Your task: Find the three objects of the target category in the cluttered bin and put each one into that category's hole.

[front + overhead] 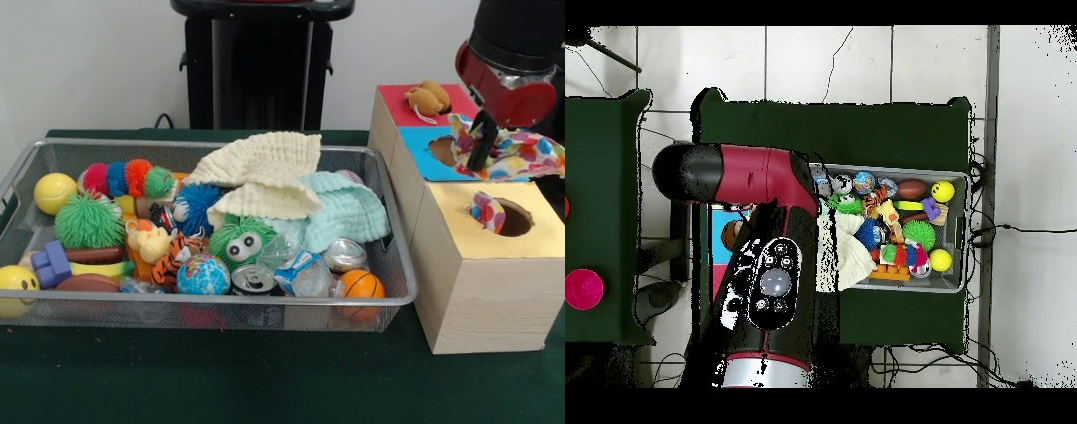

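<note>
In the front view my gripper [482, 148] hangs at the right over the blue box [422, 164], shut on a colourful patterned cloth [516, 152] that drapes beside the box's hole [442, 149]. Another patterned cloth [486, 211] sticks out of the hole [512, 218] of the yellow box [481, 283]. A cream cloth [265, 168] and a mint cloth [346, 210] lie on the heap in the wire bin [221, 143]. In the overhead view the arm [765, 260] hides the gripper and most of the boxes; only part of the blue box [722, 236] shows.
A brown toy [426, 95] lies on the red box [402, 110] at the back. The bin [965, 232] also holds balls, spiky toys, a green googly-eyed toy [240, 243], crushed cans [254, 279] and a globe ball [202, 275].
</note>
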You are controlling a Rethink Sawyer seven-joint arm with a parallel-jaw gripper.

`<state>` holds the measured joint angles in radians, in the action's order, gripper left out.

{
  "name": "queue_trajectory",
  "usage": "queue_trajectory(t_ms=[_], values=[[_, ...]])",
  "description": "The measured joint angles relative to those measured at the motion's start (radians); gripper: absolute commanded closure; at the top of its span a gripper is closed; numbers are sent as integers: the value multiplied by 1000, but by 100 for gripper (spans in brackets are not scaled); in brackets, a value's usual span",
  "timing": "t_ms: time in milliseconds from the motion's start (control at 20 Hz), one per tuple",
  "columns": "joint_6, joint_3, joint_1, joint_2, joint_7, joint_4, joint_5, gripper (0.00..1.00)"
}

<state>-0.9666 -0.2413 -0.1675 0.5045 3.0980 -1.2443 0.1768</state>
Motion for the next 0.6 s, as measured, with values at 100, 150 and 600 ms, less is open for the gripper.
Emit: queue_trajectory(t_ms=[100,150,600], values=[[0,0,1,-1,0,0,-3,100],[0,0,2,-1,0,0,-5,100],[0,0,18,-32,0,31,-11,100]])
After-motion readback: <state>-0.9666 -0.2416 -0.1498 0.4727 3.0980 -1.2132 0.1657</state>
